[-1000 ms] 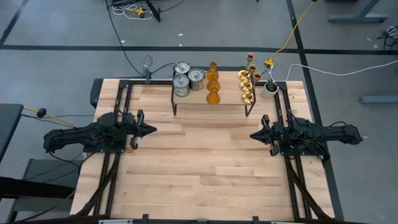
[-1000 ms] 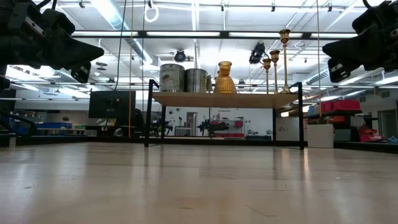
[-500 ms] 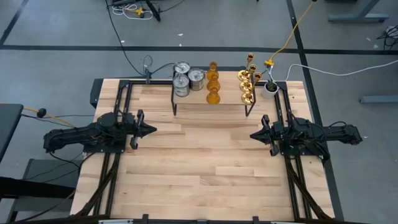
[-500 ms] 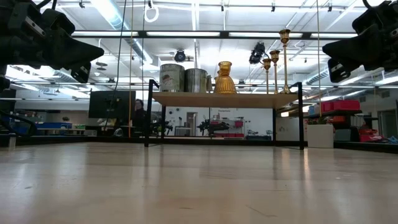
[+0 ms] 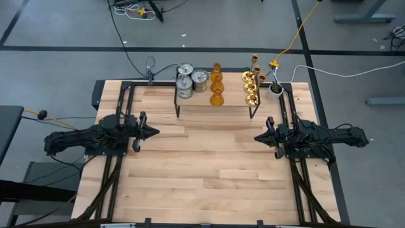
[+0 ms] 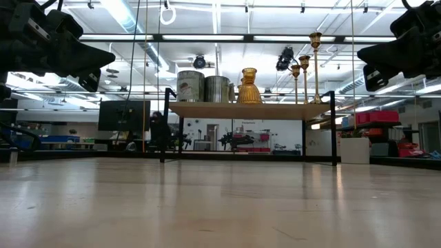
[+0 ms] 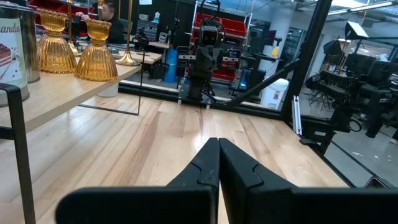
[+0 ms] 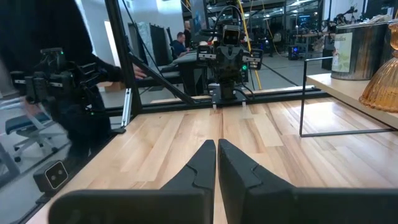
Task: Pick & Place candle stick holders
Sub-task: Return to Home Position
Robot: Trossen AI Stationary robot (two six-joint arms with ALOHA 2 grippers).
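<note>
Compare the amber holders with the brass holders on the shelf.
The amber holders are squat, ribbed glass bells; the brass holders are thin metal stems on round bases. Brass holders stand taller. Amber holders sit mid-shelf, brass holders at its right end. Both stand upright on the shelf.

Wooden desk (image 5: 209, 158) carries shelf (image 5: 233, 95) at far edge. On shelf: silvery cylinders (image 5: 199, 78), amber holders (image 5: 217, 97), brass holders (image 5: 250, 99). Plant pot (image 5: 274, 90) on desk just beside shelf.

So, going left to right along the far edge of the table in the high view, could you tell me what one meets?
silvery metal cans → amber holders → brass holders → white plant pot
</note>
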